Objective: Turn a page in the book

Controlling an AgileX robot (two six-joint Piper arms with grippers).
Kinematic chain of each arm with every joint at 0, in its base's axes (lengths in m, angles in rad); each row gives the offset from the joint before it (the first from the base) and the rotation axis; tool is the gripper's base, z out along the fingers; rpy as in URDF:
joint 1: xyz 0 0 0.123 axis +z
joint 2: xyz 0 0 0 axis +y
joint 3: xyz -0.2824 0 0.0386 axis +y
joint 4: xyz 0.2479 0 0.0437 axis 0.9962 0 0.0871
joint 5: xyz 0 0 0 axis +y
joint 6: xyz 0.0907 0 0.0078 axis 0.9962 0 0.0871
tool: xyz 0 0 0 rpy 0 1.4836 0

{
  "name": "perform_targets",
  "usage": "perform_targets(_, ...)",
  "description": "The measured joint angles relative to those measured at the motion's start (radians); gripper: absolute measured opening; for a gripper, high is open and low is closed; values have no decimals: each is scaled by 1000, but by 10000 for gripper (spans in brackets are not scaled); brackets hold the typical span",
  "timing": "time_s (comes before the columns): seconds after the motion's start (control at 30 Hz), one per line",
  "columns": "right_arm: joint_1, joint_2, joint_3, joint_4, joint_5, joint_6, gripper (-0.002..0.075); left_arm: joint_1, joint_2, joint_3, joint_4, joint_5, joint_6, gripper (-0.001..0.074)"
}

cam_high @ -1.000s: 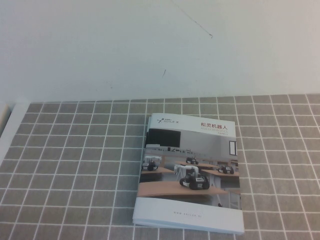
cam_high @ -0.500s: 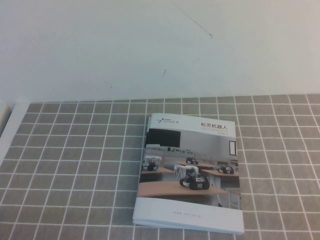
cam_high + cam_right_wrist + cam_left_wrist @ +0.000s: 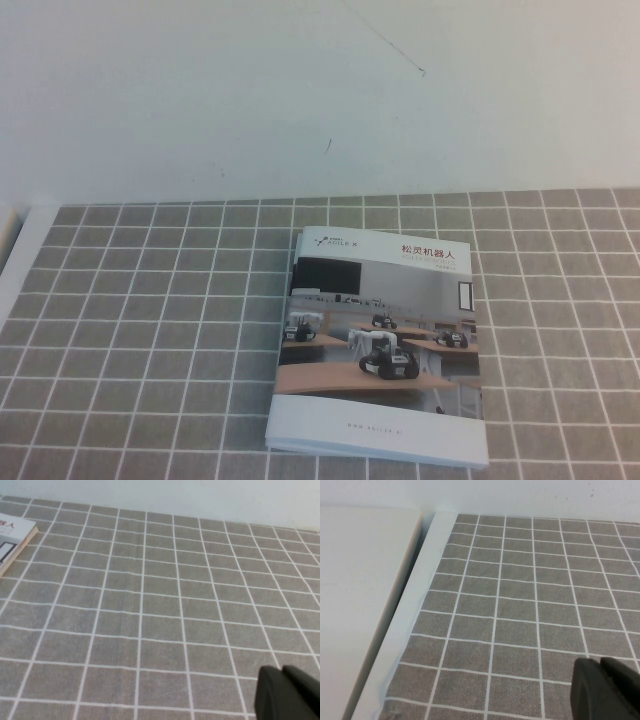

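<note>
High view: the book (image 3: 378, 348) lies closed, cover up, on the grey checked cloth (image 3: 150, 330), near the front edge at centre; no arm reaches it. Its cover carries a red Chinese title, 松灵机器人, at upper right; the small logo is unreadable.

Left wrist view: the left gripper (image 3: 607, 690), over bare cloth by the white table edge (image 3: 415, 605), clenched, empty.

Right wrist view: the right gripper (image 3: 287, 694), clenched and empty, sits right of the book. A clean turn likely means lifting only the cover's right edge.
</note>
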Motion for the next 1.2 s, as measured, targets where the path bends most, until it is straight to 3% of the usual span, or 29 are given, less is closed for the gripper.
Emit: perform_targets(1.2,0,0,0,61,0,0,-3,0,0,0,0,0,0,-4)
